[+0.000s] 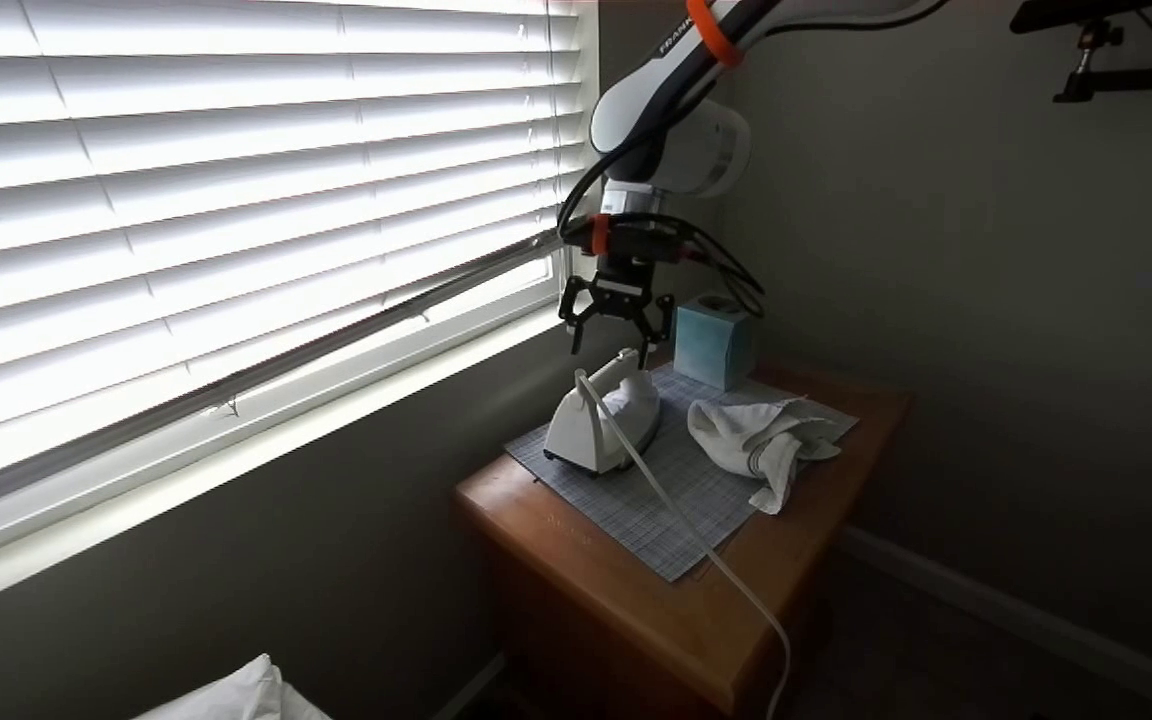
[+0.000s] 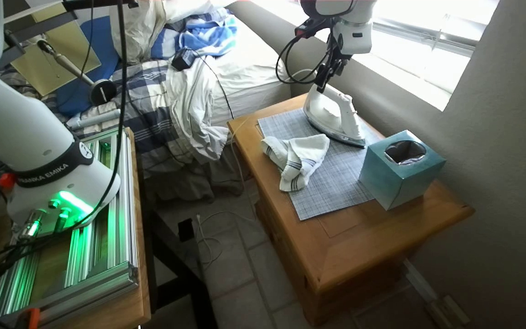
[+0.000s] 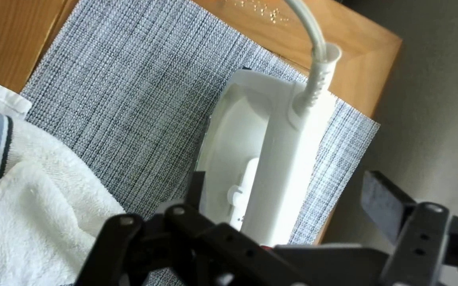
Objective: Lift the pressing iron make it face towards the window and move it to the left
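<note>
We judge the task to be at its very start. The pressing iron (image 2: pixel 331 116) rests sole down on the placemat (image 2: pixel 331 183), close to the wall (image 1: pixel 356 500) under the window (image 1: pixel 266 215), with its tip (image 2: pixel 356 138) toward the tissue box (image 2: pixel 402 173). It lies roughly along that wall rather than facing the window, so the lifting, the turning and the move to the left all seem left to do; whose left is meant, we cannot tell.

The pincer (image 1: pixel 610 350) is spread wide and has hold of nothing. In the wrist view its two fingers (image 3: pixel 384 204) show on either side of the handle (image 3: pixel 280 167), but we cannot tell whether they reach down around it or stand above it. A grip there looks to us like the next need.

Counting, we find one pressing iron with one cord (image 3: pixel 309 26), one cloth (image 2: pixel 297 157) lying rumpled across the placemat's edge, one tissue box, one placemat, one table (image 2: pixel 349 233) beneath them and, as far as we can tell, one window.
</note>
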You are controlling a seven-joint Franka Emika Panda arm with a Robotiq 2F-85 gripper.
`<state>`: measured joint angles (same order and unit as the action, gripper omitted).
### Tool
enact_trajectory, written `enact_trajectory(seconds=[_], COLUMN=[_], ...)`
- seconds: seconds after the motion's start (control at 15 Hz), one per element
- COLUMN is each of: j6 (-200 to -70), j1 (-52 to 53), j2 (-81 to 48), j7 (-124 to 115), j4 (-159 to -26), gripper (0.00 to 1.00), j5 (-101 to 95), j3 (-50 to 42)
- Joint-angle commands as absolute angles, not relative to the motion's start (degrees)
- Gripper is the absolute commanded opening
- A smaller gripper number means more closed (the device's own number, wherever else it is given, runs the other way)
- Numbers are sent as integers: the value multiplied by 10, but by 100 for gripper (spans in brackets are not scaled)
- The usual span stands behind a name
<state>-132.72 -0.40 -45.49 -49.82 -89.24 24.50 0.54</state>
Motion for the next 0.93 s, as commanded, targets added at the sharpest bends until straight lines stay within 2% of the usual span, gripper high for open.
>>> enact_trajectory(seconds=[0.0,0.4,0.47,0.67,0.73,0.87], j6=[-1340,-1335,-1336,-1335,-1334,-1333], j1=[-5,-7,-7,-8,-8,-8], j2=[-501,-536,-539,-545,-545,-542], j7=[-528,-546,-549,-552,-553,-554], j4=[-843,-809,-807,-802,-803,-807], gripper=[100,98,94,74,63,53], j5=[259,253,253,252,251,250], j3=[3,5,4,4,5,4])
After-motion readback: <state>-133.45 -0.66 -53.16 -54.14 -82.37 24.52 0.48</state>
